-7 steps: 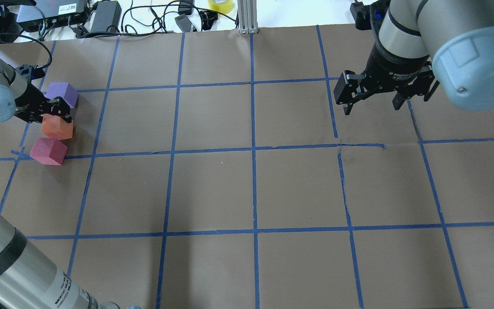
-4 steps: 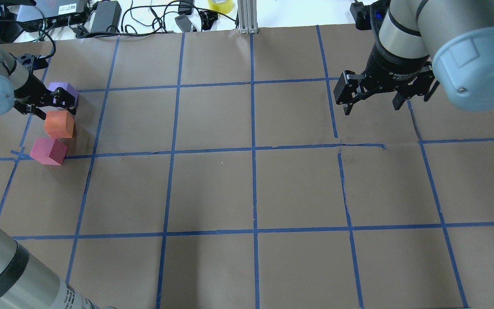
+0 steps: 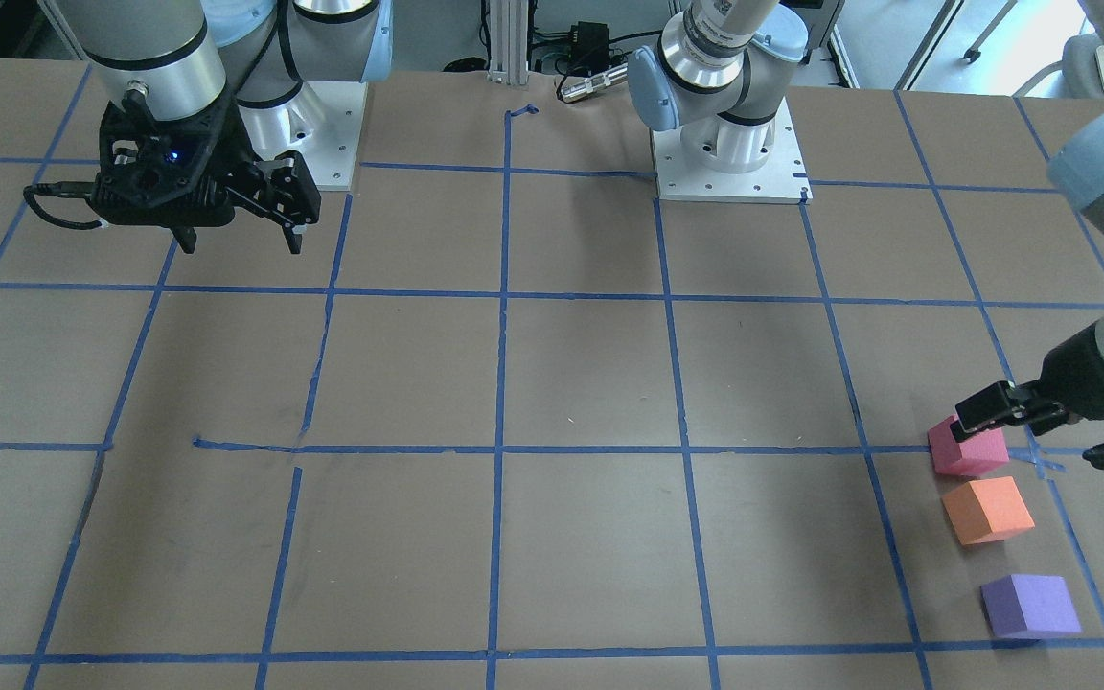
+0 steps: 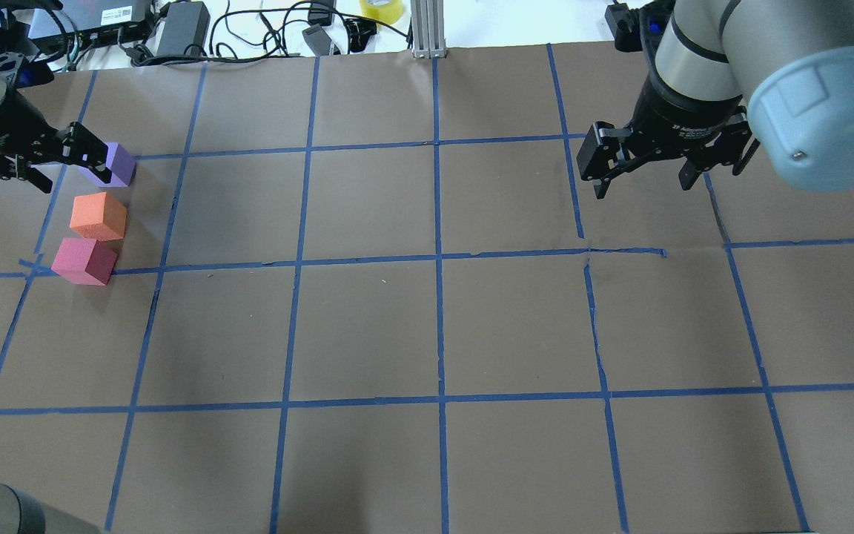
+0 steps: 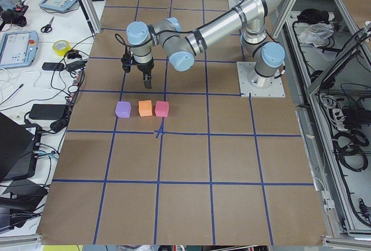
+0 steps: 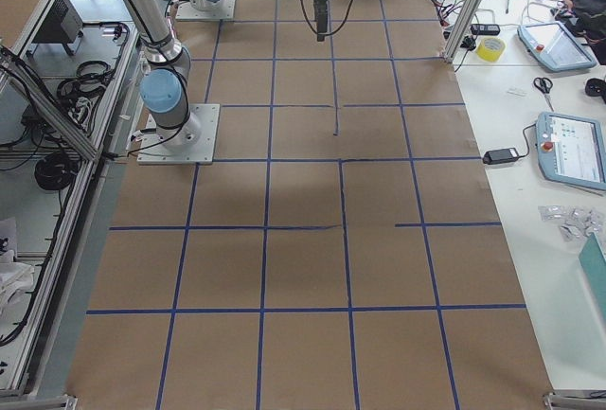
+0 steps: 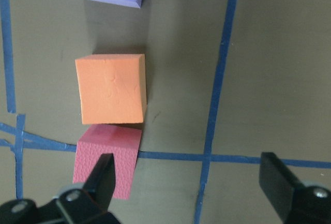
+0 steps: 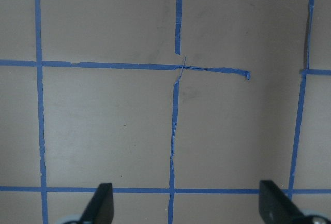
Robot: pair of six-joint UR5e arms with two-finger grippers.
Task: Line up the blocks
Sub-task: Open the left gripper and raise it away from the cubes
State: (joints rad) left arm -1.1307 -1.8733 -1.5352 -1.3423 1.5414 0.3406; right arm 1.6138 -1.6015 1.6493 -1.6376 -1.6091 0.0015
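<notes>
Three foam cubes stand in a short row at the table's left side: purple (image 4: pixel 118 165), orange (image 4: pixel 98 216) and pinkish-red (image 4: pixel 84 260). The orange and pinkish-red cubes nearly touch; the purple one stands a small gap further on. They also show in the front view as pinkish-red (image 3: pixel 969 450), orange (image 3: pixel 988 510) and purple (image 3: pixel 1030 606). My left gripper (image 4: pixel 75 182) is open and empty, raised above the row; its wrist view shows the orange cube (image 7: pixel 110 88) and the pinkish-red cube (image 7: pixel 106 154) below. My right gripper (image 4: pixel 642 189) is open and empty, far off at the right.
Blue tape lines (image 4: pixel 438 259) divide the brown table into squares. Cables, power adapters (image 4: pixel 182 26) and a yellow tape roll (image 4: pixel 381 9) lie past the far edge, beside an aluminium post (image 4: pixel 427 30). The arm bases (image 3: pixel 729 153) stand at the robot's side.
My left gripper, which was down at the orange cube, has lifted and drawn back toward the far left, empty. The orange cube stays on the table. The right arm has not moved.
</notes>
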